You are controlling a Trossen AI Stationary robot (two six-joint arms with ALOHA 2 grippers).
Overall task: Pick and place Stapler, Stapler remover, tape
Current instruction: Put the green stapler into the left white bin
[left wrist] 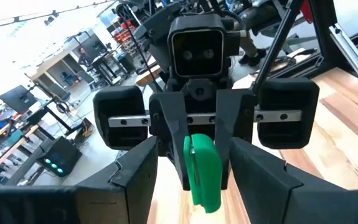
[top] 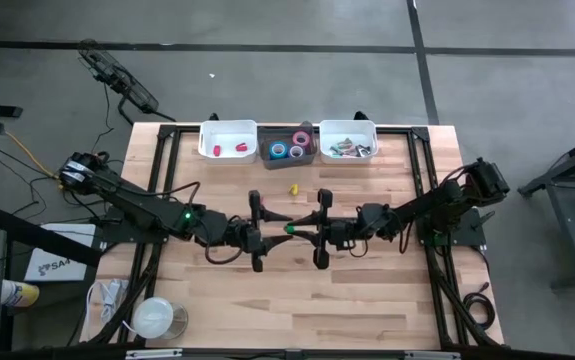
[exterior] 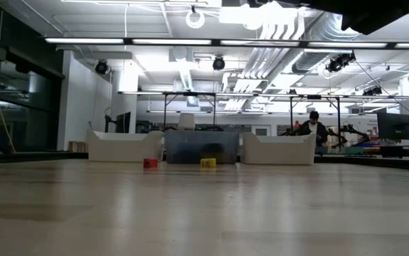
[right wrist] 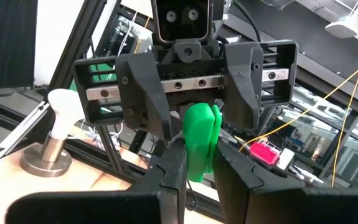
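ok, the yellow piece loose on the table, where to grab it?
Straight down, closing on either side of its body: the small yellow piece lies low on the table, a red piece to its left, bins behind it. Its finer shape is too small to tell. Left gripper and right gripper meet mid-table at a green piece.

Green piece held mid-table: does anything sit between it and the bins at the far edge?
Only a small yellow piece lies on the wood between the green piece, in the right gripper, and the dark middle bin; a lifted carry likely clears it.
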